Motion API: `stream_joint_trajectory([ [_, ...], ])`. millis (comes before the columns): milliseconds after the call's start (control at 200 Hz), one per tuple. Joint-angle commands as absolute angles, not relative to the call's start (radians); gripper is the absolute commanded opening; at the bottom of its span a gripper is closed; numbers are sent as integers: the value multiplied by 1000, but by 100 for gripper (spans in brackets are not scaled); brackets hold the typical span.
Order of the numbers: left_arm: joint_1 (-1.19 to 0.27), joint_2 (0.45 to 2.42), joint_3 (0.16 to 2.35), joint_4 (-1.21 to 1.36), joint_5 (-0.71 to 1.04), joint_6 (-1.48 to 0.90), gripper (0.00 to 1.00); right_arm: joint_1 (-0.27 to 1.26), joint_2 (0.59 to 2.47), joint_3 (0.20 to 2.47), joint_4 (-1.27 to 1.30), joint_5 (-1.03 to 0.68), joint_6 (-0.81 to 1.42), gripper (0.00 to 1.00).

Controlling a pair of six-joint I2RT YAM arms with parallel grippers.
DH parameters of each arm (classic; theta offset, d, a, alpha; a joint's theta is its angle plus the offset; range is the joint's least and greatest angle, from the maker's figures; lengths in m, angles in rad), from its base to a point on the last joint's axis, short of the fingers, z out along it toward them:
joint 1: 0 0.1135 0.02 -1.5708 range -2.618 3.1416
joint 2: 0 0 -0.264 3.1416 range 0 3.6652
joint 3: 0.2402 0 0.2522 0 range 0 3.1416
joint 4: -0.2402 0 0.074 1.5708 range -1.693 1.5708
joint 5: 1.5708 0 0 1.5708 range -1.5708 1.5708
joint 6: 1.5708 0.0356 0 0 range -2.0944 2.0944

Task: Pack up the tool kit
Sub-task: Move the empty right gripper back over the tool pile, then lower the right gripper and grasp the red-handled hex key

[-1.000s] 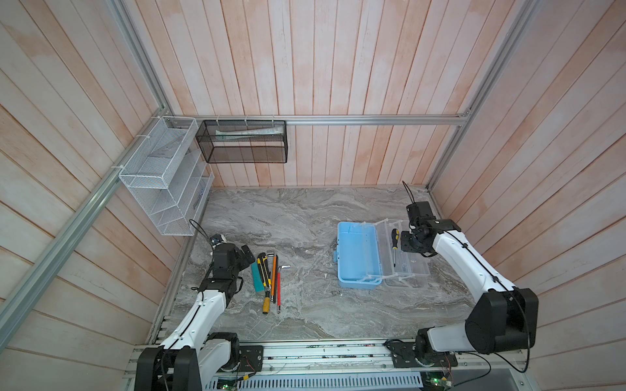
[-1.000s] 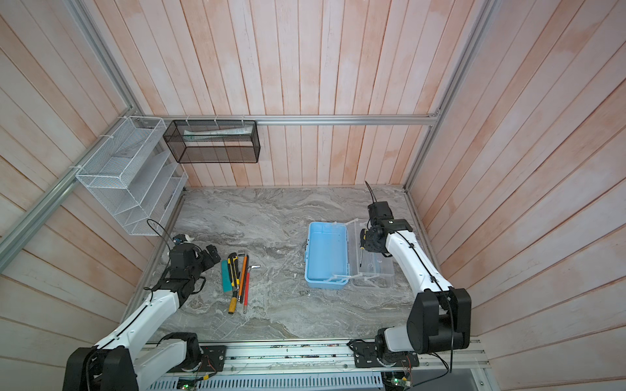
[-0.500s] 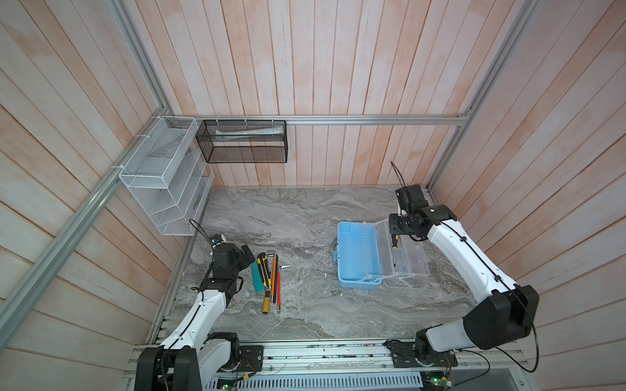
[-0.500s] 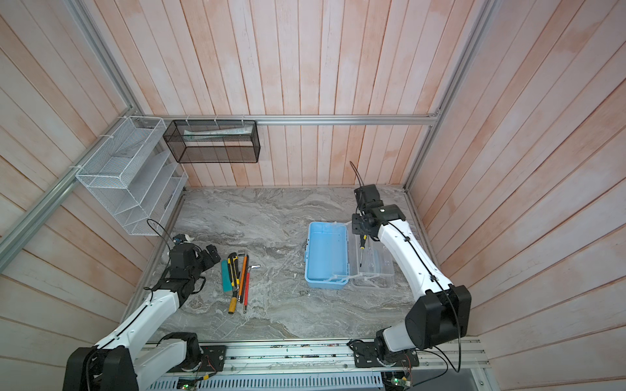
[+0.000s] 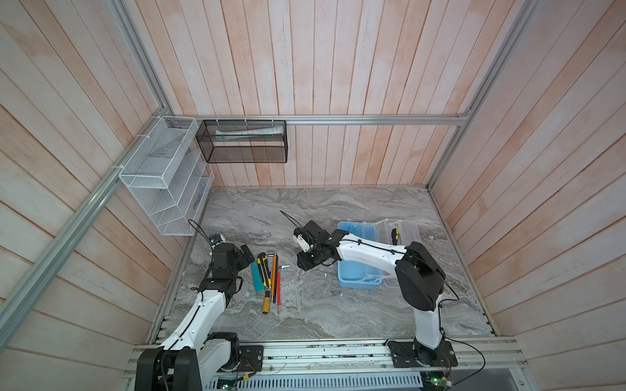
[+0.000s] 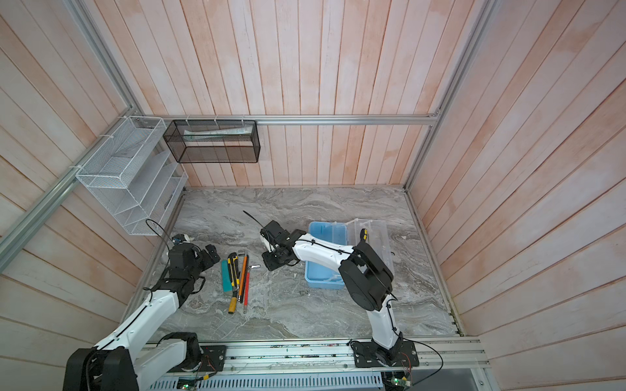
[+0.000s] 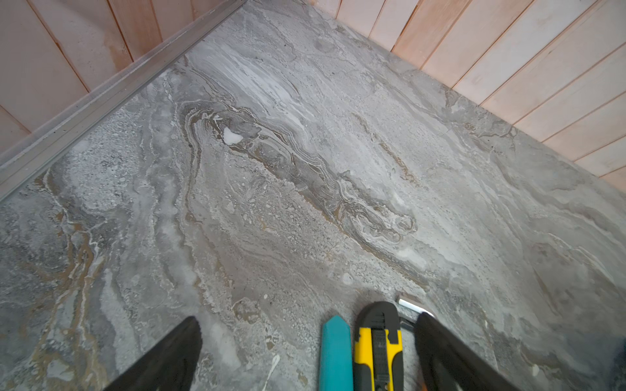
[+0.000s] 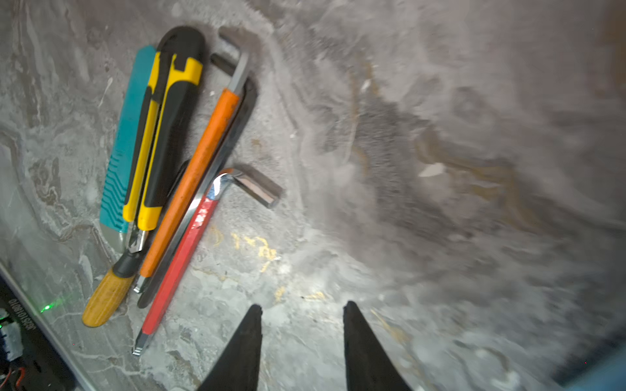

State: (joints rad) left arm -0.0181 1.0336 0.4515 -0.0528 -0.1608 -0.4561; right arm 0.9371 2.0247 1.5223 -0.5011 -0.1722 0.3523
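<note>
Your kit sits open on the right half of the bench. Its blue base faces the middle, and the clear lid is folded out beside it toward the right wall. A screwdriver with a yellow-and-black handle lies in the clear part; you cannot tell which compartment.

The right arm's white forearm reaches across above the blue base. Your right pincer hangs just past the kit's left edge, over bare bench. In the right wrist view its fingers stand partly apart and hold nothing, with only marble showing in the gap. That view is blurred on the side away from the tools.

Next to it, toward the left, the loose tools lie side by side in a tight bundle. The red key is closest, its bent steel end pointing at the pincer. Then come the orange key, the yellow-and-black knife and the teal cutter. An amber-handled driver pokes out at the near end.

Your left pincer sits beside the cutter, spread as wide as it goes and gripping nothing. In the left wrist view the tips of the cutter and the knife show between its fingers.

A white rack hangs on the left wall and a black basket on the back wall, both well apart from the kit.
</note>
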Motion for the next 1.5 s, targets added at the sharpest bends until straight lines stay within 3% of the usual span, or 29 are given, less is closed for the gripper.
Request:
stream_joint_trajectory([
  [0, -9, 1016, 435, -51, -158, -467, 100, 977, 2060, 1617, -486, -252, 372, 38],
  [340, -5, 993, 423, -51, -158, -471, 100, 1041, 2238, 1768, -634, -255, 366, 34],
  [950, 1, 989, 419, -45, -143, -470, 100, 1074, 2371, 1939, -775, -208, 327, 34],
  [1496, 5, 991, 417, -41, -131, -465, 100, 1082, 2394, 2014, -968, 34, 259, 29],
])
